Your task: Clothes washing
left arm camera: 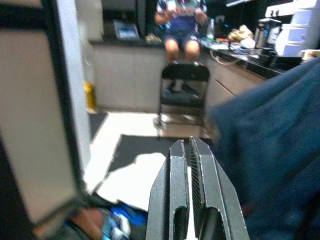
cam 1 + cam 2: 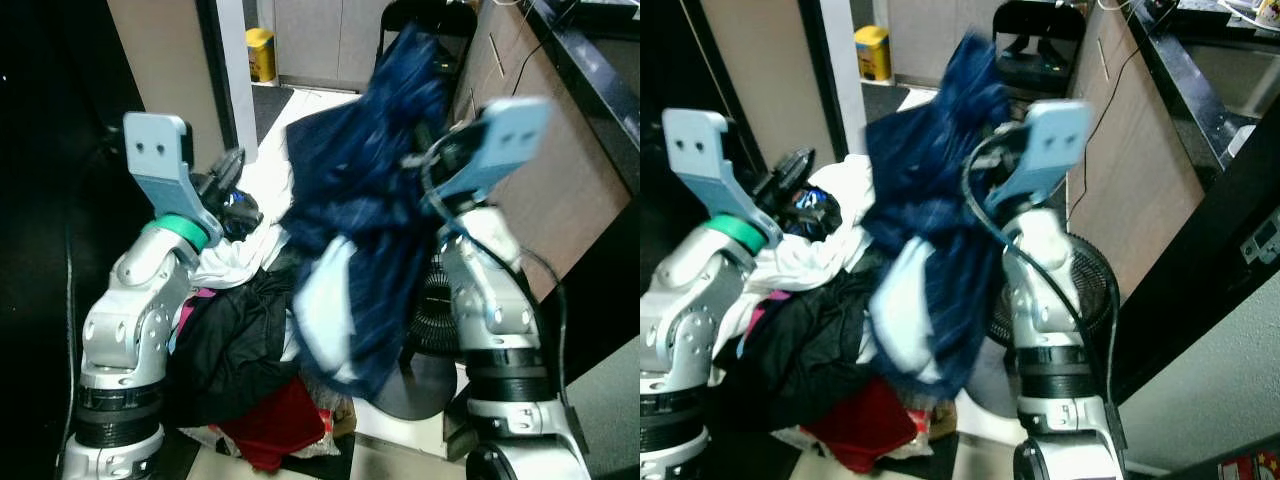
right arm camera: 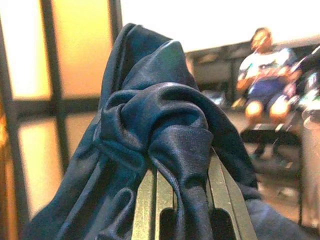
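A navy blue garment with a pale lining hangs lifted in front of me, blurred. My right gripper is shut on a bunched fold of it, raised at chest height on the right. Below and to the left lies a pile of laundry: a white garment, a black one and a red one. My left gripper is held above the pile's far left side. Its fingers are pressed together with nothing between them.
A black floor fan stands behind the hanging garment by my right arm. A brown counter side runs along the right. Farther off are a black folding chair, a seated person and a yellow container.
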Tool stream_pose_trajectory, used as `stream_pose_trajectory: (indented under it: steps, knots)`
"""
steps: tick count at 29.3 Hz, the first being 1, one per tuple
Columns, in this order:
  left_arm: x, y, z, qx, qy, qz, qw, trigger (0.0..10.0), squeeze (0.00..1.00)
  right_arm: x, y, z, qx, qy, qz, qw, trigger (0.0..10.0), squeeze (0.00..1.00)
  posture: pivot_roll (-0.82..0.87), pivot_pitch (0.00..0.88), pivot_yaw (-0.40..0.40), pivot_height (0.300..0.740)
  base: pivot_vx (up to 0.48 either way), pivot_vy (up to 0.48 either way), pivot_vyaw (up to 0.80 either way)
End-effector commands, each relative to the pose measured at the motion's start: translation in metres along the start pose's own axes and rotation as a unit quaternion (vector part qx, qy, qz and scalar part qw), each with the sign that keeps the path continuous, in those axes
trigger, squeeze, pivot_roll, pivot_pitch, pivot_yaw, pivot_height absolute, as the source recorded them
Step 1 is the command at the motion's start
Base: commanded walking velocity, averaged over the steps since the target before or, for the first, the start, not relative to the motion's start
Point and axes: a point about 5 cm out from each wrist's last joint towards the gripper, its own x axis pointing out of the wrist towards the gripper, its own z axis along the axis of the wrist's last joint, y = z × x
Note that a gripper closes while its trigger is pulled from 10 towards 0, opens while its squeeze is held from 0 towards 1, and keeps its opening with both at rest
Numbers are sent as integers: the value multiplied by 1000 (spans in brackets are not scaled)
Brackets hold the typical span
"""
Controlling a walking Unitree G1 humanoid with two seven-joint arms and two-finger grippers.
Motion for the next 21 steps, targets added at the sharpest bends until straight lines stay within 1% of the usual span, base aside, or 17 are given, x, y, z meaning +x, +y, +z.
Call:
stream_pose_trajectory:
  steps: [1, 2, 3, 4, 5, 6, 7, 9, 16, 21]
  knots:
    - [-1, -1, 9, 23, -20, 5, 1000, 10000, 0, 1, 1, 9, 0, -22, -9, 1000, 10000, 0, 42, 4, 51, 740, 0, 0, 0]
    - [-2, -2, 13, 35, -27, 5, 999, 10000, 0, -2, 2, 7, -1, -18, -8, 1000, 10000, 0, 44, 4, 51, 740, 0, 0, 0]
    - [-2, -2, 13, 35, -27, 5, 999, 10000, 0, -2, 2, 7, -1, -18, -8, 1000, 10000, 0, 44, 4, 51, 740, 0, 0, 0]
    - [-3, -3, 13, 39, -25, 7, 999, 10000, 0, -6, 5, 0, -1, -5, -7, 1000, 10000, 0, 50, 2, 50, 740, 0, 0, 0]
    - [-3, -3, 13, 39, -25, 7, 999, 10000, 0, -6, 5, 0, -1, -5, -7, 1000, 10000, 0, 50, 2, 50, 740, 0, 0, 0]
    - [-4, -3, 13, 34, -23, 10, 999, 10000, 0, -11, 7, -5, 1, 5, -7, 1000, 10000, 0, 50, 2, 51, 740, 0, 0, 0]
    - [-4, -3, 13, 34, -23, 10, 999, 10000, 0, -11, 7, -5, 1, 5, -7, 1000, 10000, 0, 50, 2, 51, 740, 0, 0, 0]
    - [-4, -3, 10, 37, -16, 18, 999, 10000, 0, -16, 9, -13, 3, 18, -12, 1000, 10000, 0, 49, 2, 53, 740, 0, 0, 0]
    - [-3, -4, 8, 43, -16, 22, 999, 10000, 0, -19, 10, -19, -4, 30, -20, 999, 10000, 0, 46, 1, 54, 740, 0, 0, 0]
    - [-3, -7, 6, 46, -17, 20, 999, 10000, 0, -20, 11, -24, -6, 42, -27, 999, 10000, 0, 50, 3, 54, 740, -341, 0, 0]
